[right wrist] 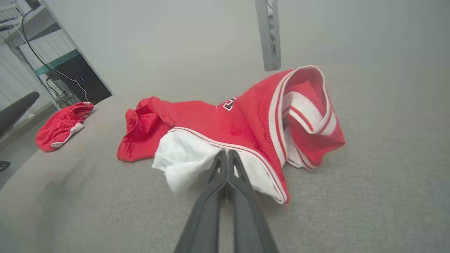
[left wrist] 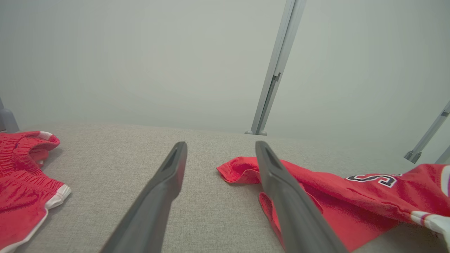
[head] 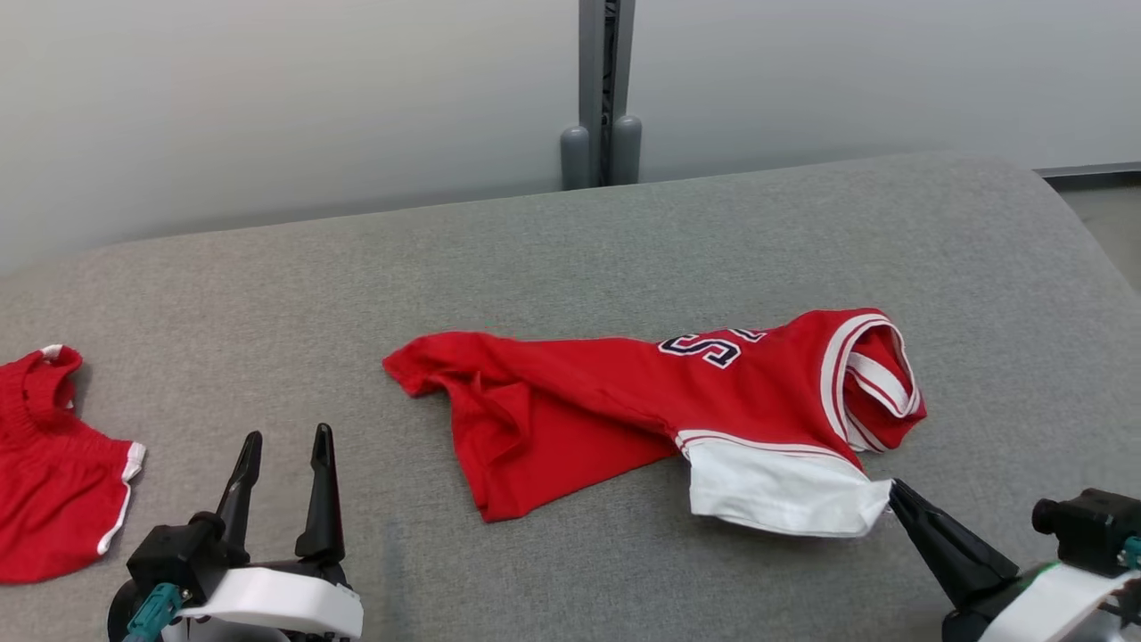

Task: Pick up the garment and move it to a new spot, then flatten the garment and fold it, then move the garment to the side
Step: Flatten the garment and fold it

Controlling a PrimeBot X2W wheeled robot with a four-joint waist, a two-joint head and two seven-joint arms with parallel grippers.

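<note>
The garment is a red jersey with white trim and a white sleeve, lying crumpled on the grey fabric surface. My right gripper comes in from the lower right, shut on the near corner of that white sleeve. In the right wrist view its closed tips pinch the white cloth, with the garment bunched behind. My left gripper stands open at the lower left, apart from the garment and holding nothing. In the left wrist view the garment lies to the right of its fingers.
A pair of red shorts with white trim lies at the far left edge, also seen as red shorts in the left wrist view and red shorts in the right wrist view. A grey post stands behind the surface against a pale wall.
</note>
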